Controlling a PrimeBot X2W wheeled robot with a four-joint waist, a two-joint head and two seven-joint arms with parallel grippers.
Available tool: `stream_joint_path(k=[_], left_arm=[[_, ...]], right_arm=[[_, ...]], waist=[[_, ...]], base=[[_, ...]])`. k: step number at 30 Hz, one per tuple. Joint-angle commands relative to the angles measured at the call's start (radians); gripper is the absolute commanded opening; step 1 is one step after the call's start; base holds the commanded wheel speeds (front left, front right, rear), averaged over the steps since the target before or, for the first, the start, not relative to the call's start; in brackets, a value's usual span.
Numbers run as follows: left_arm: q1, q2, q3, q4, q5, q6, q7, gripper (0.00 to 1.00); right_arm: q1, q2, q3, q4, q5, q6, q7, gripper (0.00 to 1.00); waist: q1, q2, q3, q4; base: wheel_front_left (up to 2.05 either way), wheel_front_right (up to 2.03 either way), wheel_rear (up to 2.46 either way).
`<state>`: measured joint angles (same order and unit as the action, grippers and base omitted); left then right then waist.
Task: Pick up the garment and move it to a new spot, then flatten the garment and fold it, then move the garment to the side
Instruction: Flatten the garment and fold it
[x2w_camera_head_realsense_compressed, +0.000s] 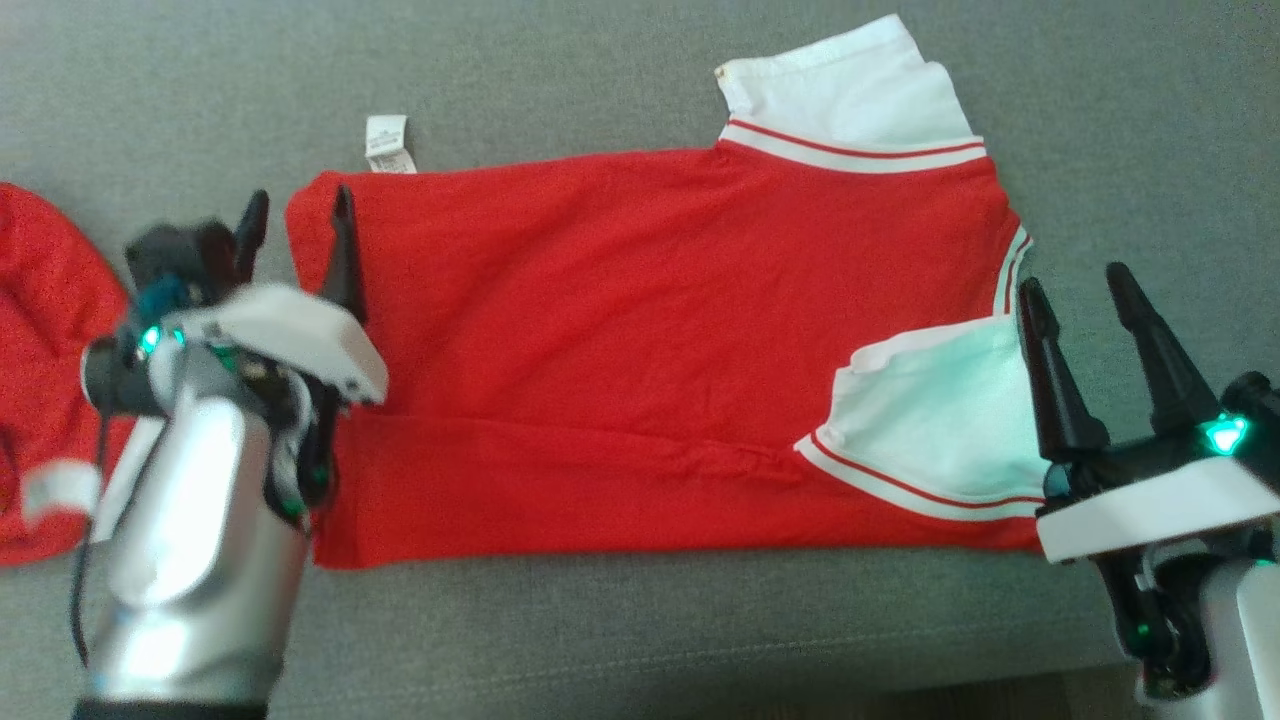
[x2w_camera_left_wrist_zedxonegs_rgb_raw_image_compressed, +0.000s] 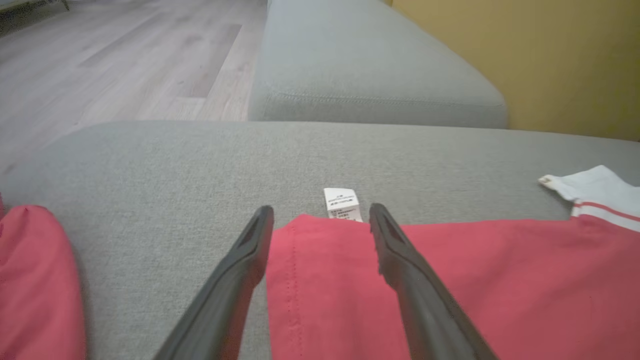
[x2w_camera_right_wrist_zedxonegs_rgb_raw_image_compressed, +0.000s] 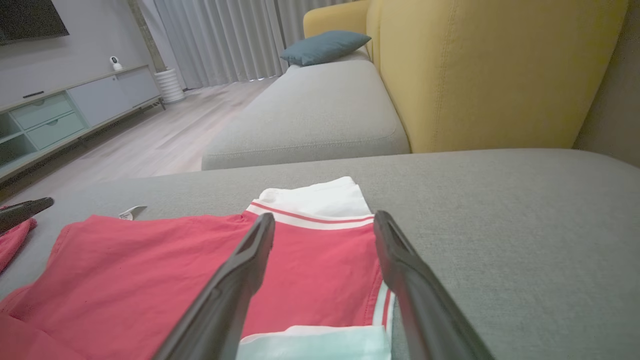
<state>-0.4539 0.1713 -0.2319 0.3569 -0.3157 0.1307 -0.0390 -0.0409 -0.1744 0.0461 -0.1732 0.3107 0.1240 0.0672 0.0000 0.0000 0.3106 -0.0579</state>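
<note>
This is a home living room — a grey sofa seat (x2w_camera_right_wrist_zedxonegs_rgb_raw_image_compressed: 500, 210) with a yellow backrest (x2w_camera_right_wrist_zedxonegs_rgb_raw_image_compressed: 490, 70) and a teal cushion (x2w_camera_right_wrist_zedxonegs_rgb_raw_image_compressed: 325, 47). Long pale curtains (x2w_camera_right_wrist_zedxonegs_rgb_raw_image_compressed: 220, 40) hang at the far end. A low media cabinet (x2w_camera_right_wrist_zedxonegs_rgb_raw_image_compressed: 75, 112) with drawers stands under a dark screen (x2w_camera_right_wrist_zedxonegs_rgb_raw_image_compressed: 30, 20), on light wood flooring (x2w_camera_right_wrist_zedxonegs_rgb_raw_image_compressed: 170, 135).

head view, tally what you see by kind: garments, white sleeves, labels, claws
red garments: 2, the laid-out garment and a second garment at the left edge
white sleeves: 2, far sleeve and near sleeve
care label: 1
claws: 2, left claw and right claw, both open
total: 7
</note>
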Motion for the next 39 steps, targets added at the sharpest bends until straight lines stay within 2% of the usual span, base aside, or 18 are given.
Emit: stream_joint_path(k=[1, 9, 17, 18, 21, 22, 23, 24, 27, 33, 39], left_arm=[[-0.087, 0.025, 0.050, 0.043, -0.017, -0.013, 0.024, 1.00], [-0.278, 0.060, 0.066, 0.318, -0.058, -0.058, 0.132, 1.00], [-0.359, 0.088, 0.053, 0.467, -0.072, -0.086, 0.251, 0.99], [-0.368, 0.091, 0.048, 0.477, -0.071, -0.090, 0.262, 0.89], [-0.388, 0.090, 0.031, 0.500, -0.067, -0.098, 0.300, 0.45], [-0.392, 0.090, 0.028, 0.509, -0.068, -0.102, 0.315, 0.29], [-0.396, 0.090, 0.024, 0.514, -0.069, -0.105, 0.325, 0.04], [-0.399, 0.090, 0.023, 0.518, -0.070, -0.106, 0.331, 0.00], [-0.402, 0.087, 0.015, 0.516, -0.069, -0.104, 0.330, 0.00], [-0.402, 0.091, 0.020, 0.479, -0.067, -0.091, 0.247, 0.00], [-0.410, 0.086, 0.018, 0.422, -0.069, -0.086, 0.199, 0.00]], right_arm=[[-0.031, -0.021, 0.028, -0.025, 0.012, 0.007, -0.012, 1.00], [-0.053, -0.022, 0.043, 0.009, 0.036, 0.007, -0.026, 1.00], [-0.055, -0.023, 0.046, 0.033, 0.051, 0.007, -0.028, 1.00], [-0.055, -0.023, 0.046, 0.035, 0.052, 0.007, -0.028, 1.00], [-0.056, -0.024, 0.045, 0.042, 0.060, 0.007, -0.023, 1.00], [-0.058, -0.026, 0.046, 0.044, 0.061, 0.007, -0.021, 1.00], [-0.060, -0.028, 0.046, 0.047, 0.063, 0.007, -0.018, 1.00], [-0.063, -0.032, 0.045, 0.050, 0.064, 0.007, -0.014, 1.00], [-0.076, -0.044, 0.035, 0.064, 0.067, 0.007, -0.006, 1.00], [-0.113, -0.061, 0.011, 0.090, 0.078, 0.007, -0.002, 1.00], [-0.224, -0.119, 0.002, 0.179, 0.108, 0.007, 0.031, 1.00]], waist=[[0.0000, 0.0000, 0.032, -0.012], [0.0000, 0.0000, 0.068, -0.037], [0.0000, 0.0000, 0.071, -0.048], [0.0000, 0.0000, 0.071, -0.048], [0.0000, 0.0000, 0.072, -0.048], [0.0000, 0.0000, 0.072, -0.048], [0.0000, 0.0000, 0.073, -0.049], [0.0000, 0.0000, 0.073, -0.050], [0.0000, 0.0000, 0.072, -0.048], [0.0000, 0.0000, 0.069, -0.041], [0.0000, 0.0000, 0.077, -0.021]], base=[[0.00, 0.00, 0.00], [0.00, 0.00, 0.00], [0.00, 0.00, 0.00], [0.00, 0.00, 0.00], [0.00, 0.00, 0.00], [0.00, 0.00, 0.00], [0.00, 0.00, 0.00], [0.00, 0.00, 0.00], [0.00, 0.00, 0.00], [0.00, 0.00, 0.00], [0.00, 0.00, 0.00]])
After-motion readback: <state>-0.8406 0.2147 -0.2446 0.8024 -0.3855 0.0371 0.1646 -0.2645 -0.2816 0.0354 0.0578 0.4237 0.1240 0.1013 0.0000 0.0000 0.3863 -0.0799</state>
